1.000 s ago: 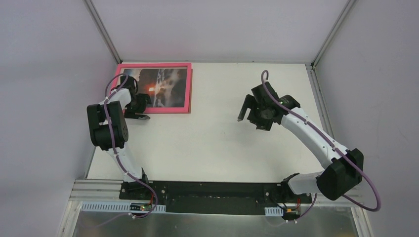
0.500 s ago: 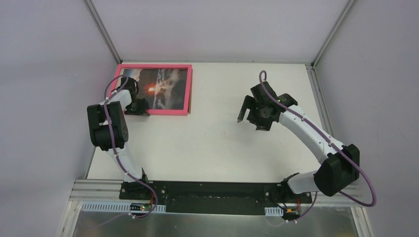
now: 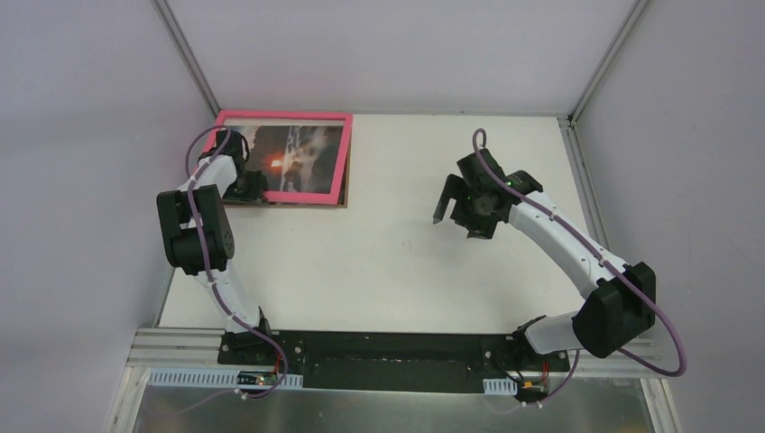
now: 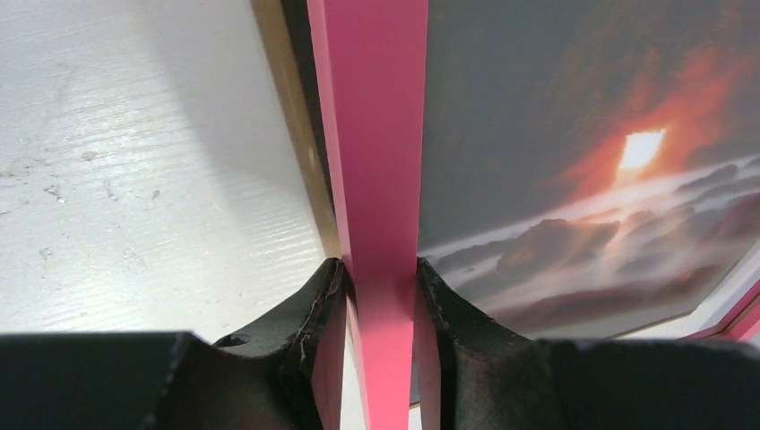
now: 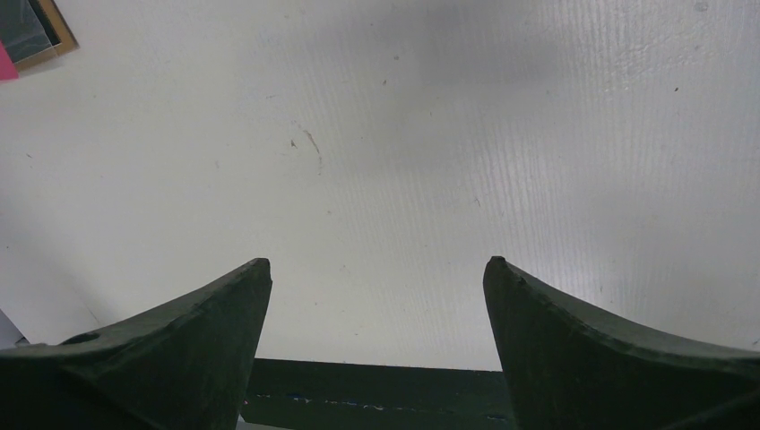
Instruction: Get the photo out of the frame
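Left claw (image 4: 372,287) clamped on frame (image 3: 284,116) border at bench (image 3: 388,262) far-left corner, right claw (image 5: 376,269) open mid-bench; lifting step likely underway, next needs raising frame clear of photo (image 3: 298,158) without dragging it.

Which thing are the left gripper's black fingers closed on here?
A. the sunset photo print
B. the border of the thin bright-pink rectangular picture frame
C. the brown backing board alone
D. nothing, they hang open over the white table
B: in the left wrist view, the left gripper has one black finger pressed against each side of a bar of the thin bright-pink rectangular picture frame.
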Controlling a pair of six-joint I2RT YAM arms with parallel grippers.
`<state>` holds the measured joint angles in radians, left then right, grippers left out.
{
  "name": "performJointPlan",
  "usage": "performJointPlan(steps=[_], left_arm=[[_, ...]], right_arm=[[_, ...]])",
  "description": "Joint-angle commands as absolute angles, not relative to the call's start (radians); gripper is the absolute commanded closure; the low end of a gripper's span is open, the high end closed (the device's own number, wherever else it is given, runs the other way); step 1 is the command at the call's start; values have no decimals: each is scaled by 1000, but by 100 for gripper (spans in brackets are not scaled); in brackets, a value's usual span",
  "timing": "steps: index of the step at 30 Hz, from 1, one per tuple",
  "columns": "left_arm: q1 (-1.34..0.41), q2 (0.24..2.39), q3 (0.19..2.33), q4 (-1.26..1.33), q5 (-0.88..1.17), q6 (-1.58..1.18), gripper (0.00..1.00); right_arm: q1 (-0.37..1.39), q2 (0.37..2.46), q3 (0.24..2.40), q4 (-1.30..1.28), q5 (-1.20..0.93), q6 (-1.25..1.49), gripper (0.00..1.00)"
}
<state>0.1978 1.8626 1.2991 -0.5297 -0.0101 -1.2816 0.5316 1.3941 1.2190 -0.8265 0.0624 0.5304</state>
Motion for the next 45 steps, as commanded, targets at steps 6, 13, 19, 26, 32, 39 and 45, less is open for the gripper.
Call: performJointPlan(steps=[6,13,19,26,32,39,45], left_arm=[[202,1763,1376,-518,-2,-1267,100],[202,1667,1349,-521,-11,-1263,100],[210,1660,1350,-537,64,-1276,100],[210,1596,1341,-575,40,-1272,100],[210,1520,1283,-624,20,-1284,100],[210,1317,1052,-704,-41,-1307,100],[209,1057,866,-813,-83,-1297,100]], right_arm=[[527,1357,1222,-836,54,525,8],[527,1335,1215,-835,39,515,7],[528,1293,1196,-840,41,500,7],[528,1249,1147,-825,40,514,7],[528,1246,1145,-825,31,503,6],[529,1228,1140,-829,-31,495,6],[540,1186,1083,-816,-59,496,6]])
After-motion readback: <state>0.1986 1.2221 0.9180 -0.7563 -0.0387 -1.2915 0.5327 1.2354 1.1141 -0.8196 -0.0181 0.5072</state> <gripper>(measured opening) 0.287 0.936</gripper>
